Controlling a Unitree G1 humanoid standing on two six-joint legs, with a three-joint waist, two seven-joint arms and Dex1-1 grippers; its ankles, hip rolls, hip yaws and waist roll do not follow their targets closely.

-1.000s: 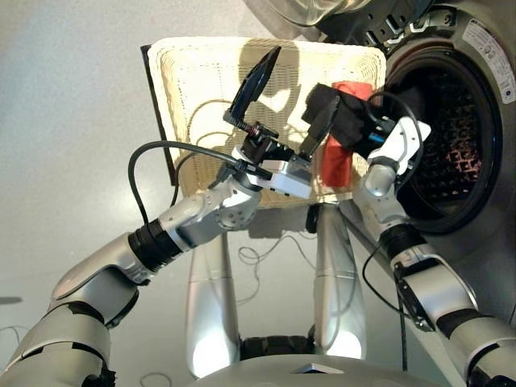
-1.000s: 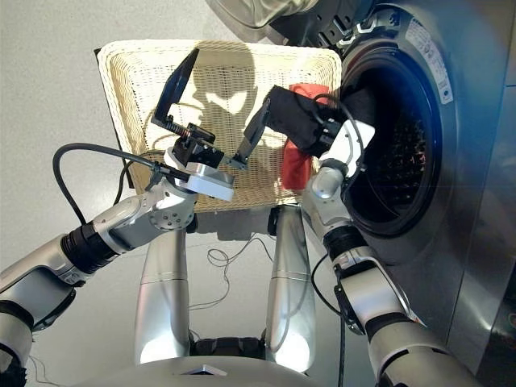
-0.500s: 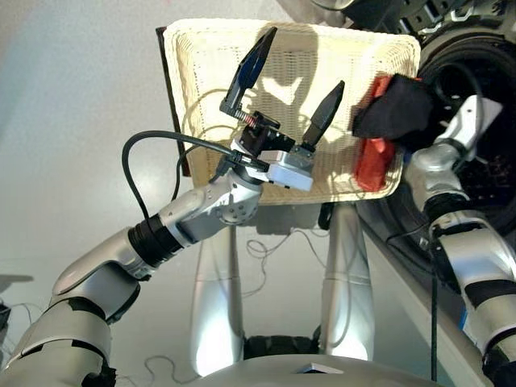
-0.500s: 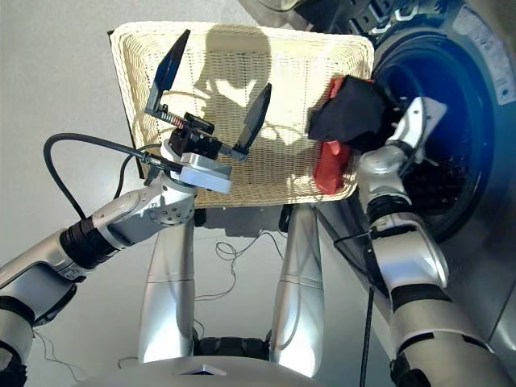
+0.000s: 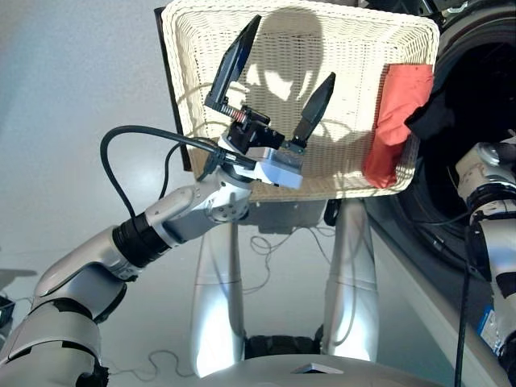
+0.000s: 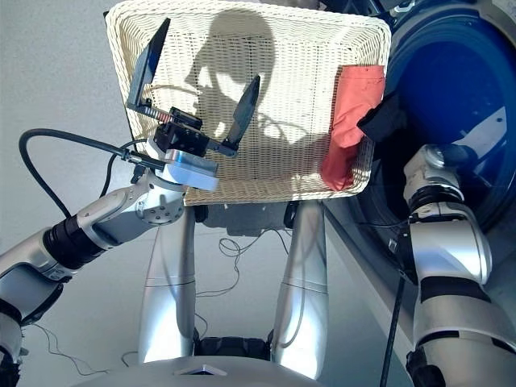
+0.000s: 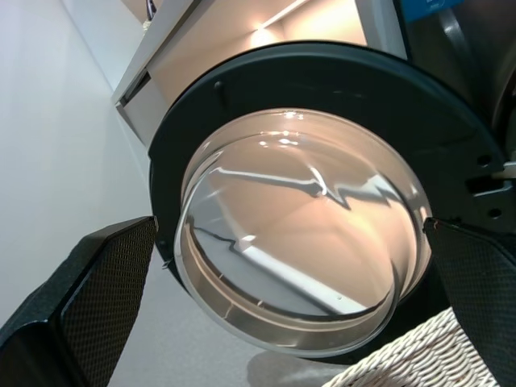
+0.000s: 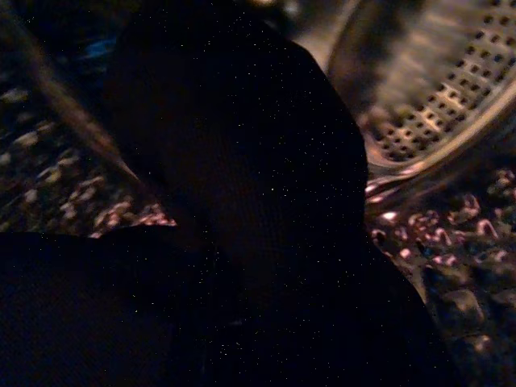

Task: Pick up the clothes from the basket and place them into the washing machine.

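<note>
Black garment (image 5: 439, 109) going into washing machine (image 6: 451, 89) drum on right gripper, grip hidden, can't tell. Red-orange garment (image 5: 397, 121) left in basket (image 5: 322, 32). Left gripper (image 5: 274, 72) spread wide, empty.

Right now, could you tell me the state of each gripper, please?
Left gripper: open, empty, over the basket.
Right gripper: fingers hidden; cannot be told. Black garment fills its wrist view at the drum.
</note>
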